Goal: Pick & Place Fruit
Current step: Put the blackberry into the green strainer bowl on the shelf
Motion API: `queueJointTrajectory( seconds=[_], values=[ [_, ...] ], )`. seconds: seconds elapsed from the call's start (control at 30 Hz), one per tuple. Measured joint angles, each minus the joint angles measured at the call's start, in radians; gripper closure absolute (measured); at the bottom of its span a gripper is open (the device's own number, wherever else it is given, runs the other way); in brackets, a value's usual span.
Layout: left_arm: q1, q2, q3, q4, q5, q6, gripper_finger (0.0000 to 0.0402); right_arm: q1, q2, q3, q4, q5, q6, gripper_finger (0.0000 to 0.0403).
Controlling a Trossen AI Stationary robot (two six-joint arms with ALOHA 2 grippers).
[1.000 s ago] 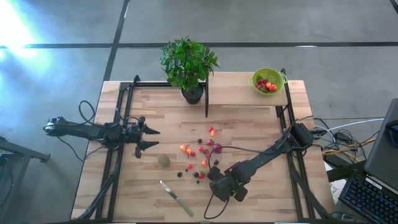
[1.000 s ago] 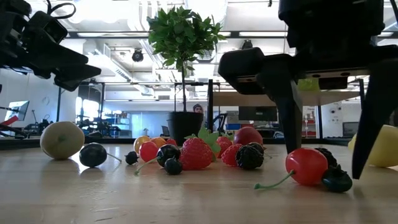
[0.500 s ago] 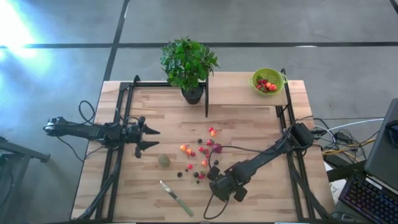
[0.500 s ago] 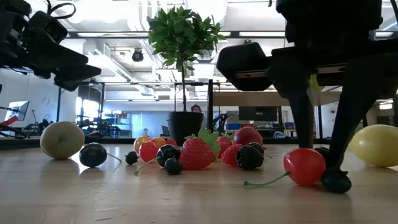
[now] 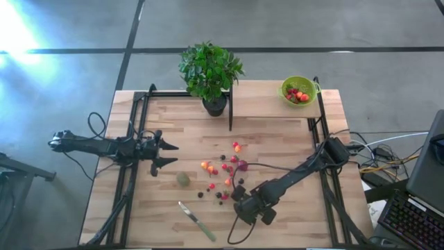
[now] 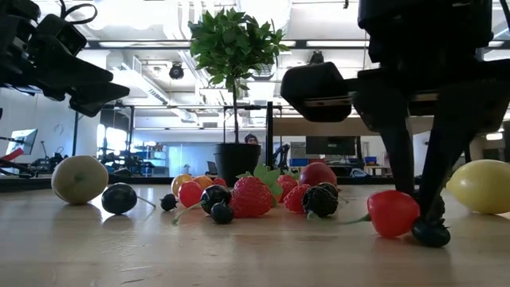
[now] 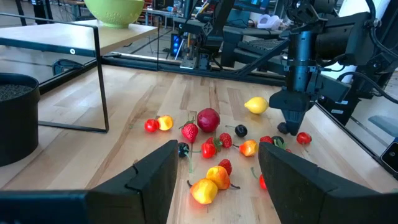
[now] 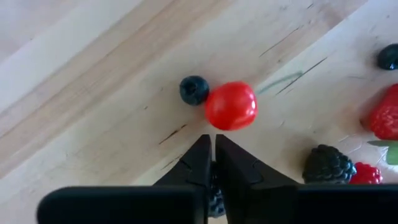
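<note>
1. The right gripper (image 6: 424,209) stood straight down over the front part of the desk (image 5: 277,132), its fingers (image 8: 200,163) pinched together with only a thin slit between them.
2. In the right wrist view a dark, bumpy fruit showed in that slit, low between the fingers; whether it was actually gripped could not be told.
3. A red cherry (image 8: 231,106) lay on the wood just beyond the fingertips, touching a small dark berry (image 8: 194,89). Neither was held.
4. In the low view the same cherry sat beside the fingers, with a dark berry at their tips.
5. Most of the fruit (image 5: 223,173) lay scattered on the middle of the desk: a strawberry (image 6: 253,197), a blackberry (image 6: 320,200), and red and orange berries.
6. The lemon (image 6: 481,186) lay near the right gripper, and the dull-green ball (image 5: 182,179) lay apart, toward the left arm.
7. The lime-green bowl (image 5: 287,87) at the far right corner already held several red pieces.
8. The left gripper (image 5: 171,154) hovered above the desk's left side, fingers spread, holding nothing.
9. A potted plant (image 5: 210,72) stood at the far edge, and a green-handled knife (image 5: 197,221) lay near the front edge.
</note>
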Motion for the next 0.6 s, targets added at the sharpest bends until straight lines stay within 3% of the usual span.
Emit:
queueJointTrajectory(
  seconds=[0.33, 0.6],
  values=[
    [0.0, 0.0, 0.0, 0.0, 0.0, 0.0, 0.0172, 0.0, -0.005, 0.0, 0.008, 0.0, 0.049, 0.0302],
    [0.0, 0.0, 0.0, 0.0, 0.0, 0.0, 0.0172, 0.0, -0.007, 0.0, -0.083, 0.01, 0.086, 0.0247]
  ],
)
